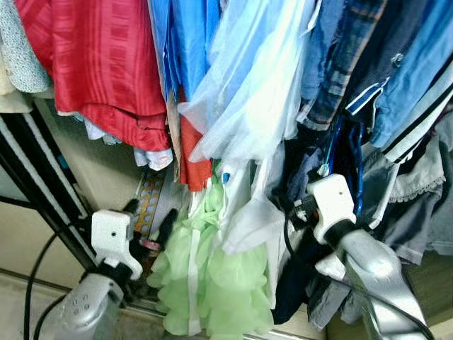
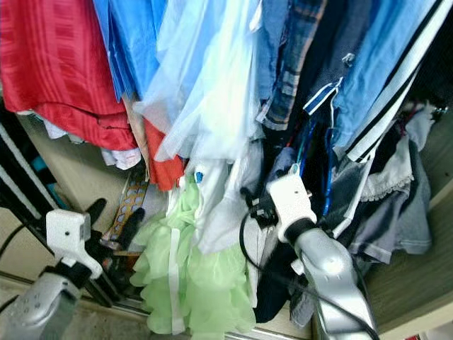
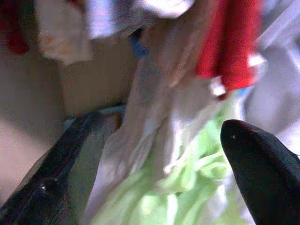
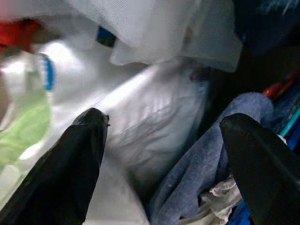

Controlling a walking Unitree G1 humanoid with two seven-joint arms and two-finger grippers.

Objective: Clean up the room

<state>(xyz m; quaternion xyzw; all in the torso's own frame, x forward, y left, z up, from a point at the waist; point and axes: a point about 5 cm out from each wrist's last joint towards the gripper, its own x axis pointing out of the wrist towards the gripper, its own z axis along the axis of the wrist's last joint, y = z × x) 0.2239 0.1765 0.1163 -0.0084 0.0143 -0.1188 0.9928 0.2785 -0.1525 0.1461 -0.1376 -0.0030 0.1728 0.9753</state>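
Observation:
Clothes hang close together on a rail: a red garment (image 1: 106,64), a blue shirt (image 1: 187,42), a sheer pale blue garment (image 1: 248,99), a light green frilly dress (image 1: 205,276) and dark shirts (image 1: 347,64). My left gripper (image 1: 150,216) is open low on the left, just beside the green dress (image 3: 154,197), with nothing between its fingers (image 3: 262,173). My right gripper (image 4: 164,164) is open and pushed in among the clothes. A white garment (image 4: 140,122) and a blue-grey cloth (image 4: 197,164) lie between its fingers (image 4: 61,173).
A black sliding-door frame (image 1: 42,184) runs down the left side, with a beige wall behind. A patterned strap (image 1: 148,198) hangs behind the left gripper. Grey garments with lace trim (image 1: 410,205) hang low on the right. A wardrobe base edge (image 2: 410,312) lies at lower right.

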